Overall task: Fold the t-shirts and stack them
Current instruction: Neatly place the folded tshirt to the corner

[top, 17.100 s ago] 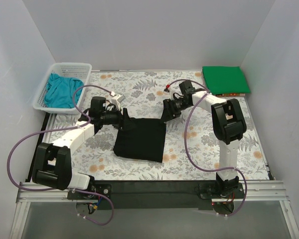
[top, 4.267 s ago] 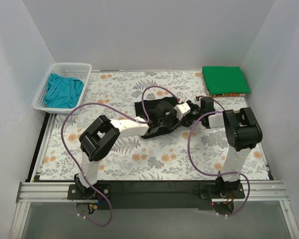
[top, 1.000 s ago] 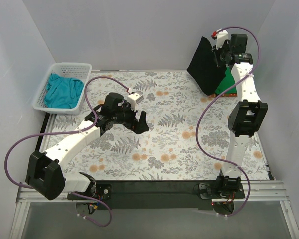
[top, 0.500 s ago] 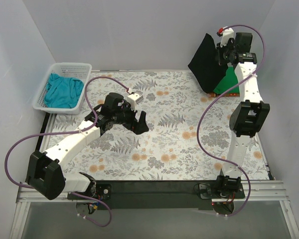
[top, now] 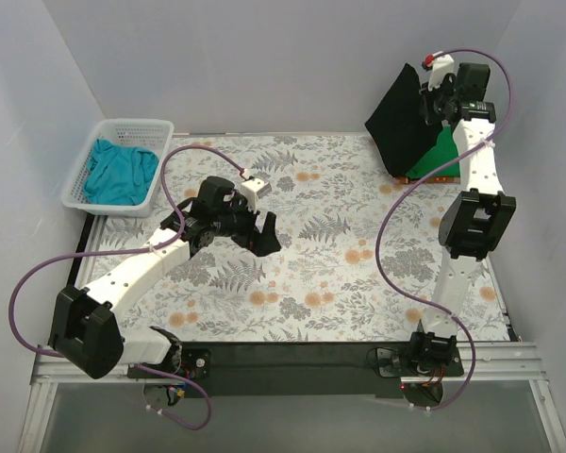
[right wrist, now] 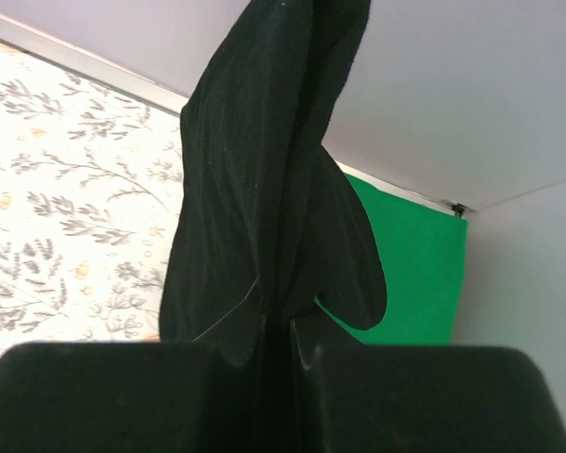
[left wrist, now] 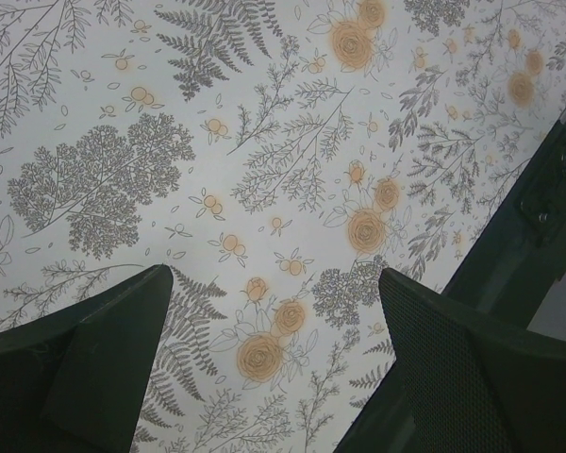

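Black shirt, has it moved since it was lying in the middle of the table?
Yes. The black shirt now hangs from the right gripper, up and to the far right of where it lay, over the green shirt in the back corner.

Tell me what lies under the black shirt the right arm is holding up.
The folded green t-shirt lies on the table below the hanging black t-shirt, which the right gripper grips. The green shirt's left part is hidden behind the black cloth.
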You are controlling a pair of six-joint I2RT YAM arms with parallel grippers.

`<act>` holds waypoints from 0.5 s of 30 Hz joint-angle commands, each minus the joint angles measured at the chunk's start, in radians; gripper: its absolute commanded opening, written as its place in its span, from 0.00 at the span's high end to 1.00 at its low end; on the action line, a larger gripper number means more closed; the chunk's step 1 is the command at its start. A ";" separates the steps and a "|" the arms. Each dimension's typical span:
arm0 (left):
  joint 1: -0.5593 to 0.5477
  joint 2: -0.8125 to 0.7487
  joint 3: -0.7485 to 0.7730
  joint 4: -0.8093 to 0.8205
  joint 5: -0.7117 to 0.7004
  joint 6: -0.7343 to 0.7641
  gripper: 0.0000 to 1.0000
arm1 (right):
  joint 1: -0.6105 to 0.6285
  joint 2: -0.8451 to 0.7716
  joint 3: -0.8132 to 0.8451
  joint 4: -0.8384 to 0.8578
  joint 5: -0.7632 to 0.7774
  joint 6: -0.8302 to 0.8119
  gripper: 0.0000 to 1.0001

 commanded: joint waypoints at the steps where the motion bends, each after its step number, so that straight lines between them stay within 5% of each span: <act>1: 0.002 -0.004 0.004 -0.025 0.017 0.006 0.09 | -0.036 0.030 0.036 0.107 0.004 -0.039 0.99; 15: 0.002 0.030 0.089 -0.132 0.043 0.035 0.08 | -0.113 0.153 0.014 0.193 0.019 -0.128 0.99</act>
